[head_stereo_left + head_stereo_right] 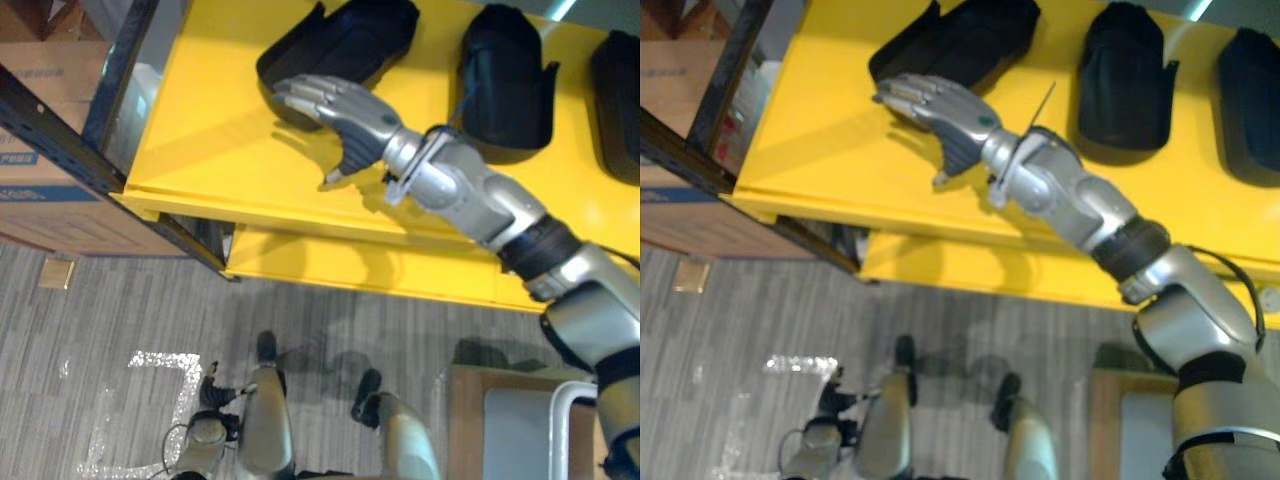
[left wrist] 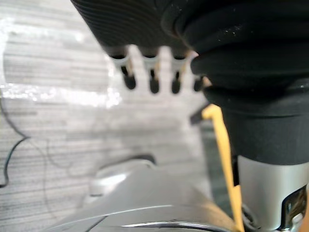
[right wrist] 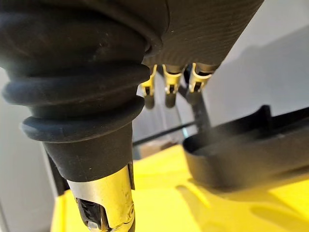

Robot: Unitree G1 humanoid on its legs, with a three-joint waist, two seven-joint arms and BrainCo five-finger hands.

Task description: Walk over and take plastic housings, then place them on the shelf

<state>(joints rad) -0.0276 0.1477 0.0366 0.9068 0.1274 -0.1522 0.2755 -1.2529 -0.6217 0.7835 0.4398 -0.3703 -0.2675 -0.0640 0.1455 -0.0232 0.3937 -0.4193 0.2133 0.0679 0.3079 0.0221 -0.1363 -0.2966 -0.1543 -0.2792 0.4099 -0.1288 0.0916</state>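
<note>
Three black plastic housings lie on the yellow shelf: a left one, a middle one and a right one cut off by the picture's edge. My right hand reaches over the shelf, open and holding nothing. Its fingertips sit at the near rim of the left housing; whether they touch it I cannot tell. In the right wrist view the fingers stretch toward that housing. My left hand hangs low over the grey floor, fingers relaxed and holding nothing.
A dark metal shelf upright runs along the shelf's left end, with cardboard boxes behind it. A lower yellow level juts out beneath. A brown surface with a grey panel stands at the lower right.
</note>
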